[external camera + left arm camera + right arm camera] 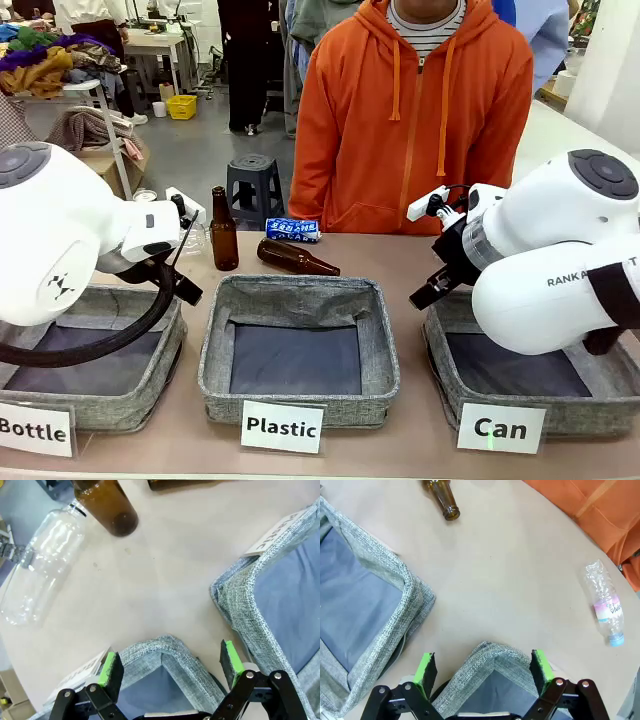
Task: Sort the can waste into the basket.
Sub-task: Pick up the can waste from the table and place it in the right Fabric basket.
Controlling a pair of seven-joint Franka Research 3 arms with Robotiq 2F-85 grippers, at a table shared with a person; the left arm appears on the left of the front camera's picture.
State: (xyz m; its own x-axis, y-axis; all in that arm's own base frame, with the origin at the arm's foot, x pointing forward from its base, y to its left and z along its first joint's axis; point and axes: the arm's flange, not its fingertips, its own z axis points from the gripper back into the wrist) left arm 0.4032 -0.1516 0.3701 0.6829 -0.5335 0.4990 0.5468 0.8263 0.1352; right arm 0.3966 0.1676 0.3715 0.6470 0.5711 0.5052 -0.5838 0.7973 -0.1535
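Observation:
The blue can with white lettering lies on its side at the table's far edge, in front of the person. The dented silver can is out of view. The grey basket with the "Can" sign stands at the front right. My right gripper hangs open over that basket's far left corner, holding nothing. My left gripper is open too, above a corner of the "Bottle" basket. Both grippers are well apart from the blue can.
The "Plastic" basket sits in the middle. One brown bottle stands upright, and another lies flat. A clear plastic bottle lies at far left, a crushed one at far right. The person in an orange hoodie stands opposite.

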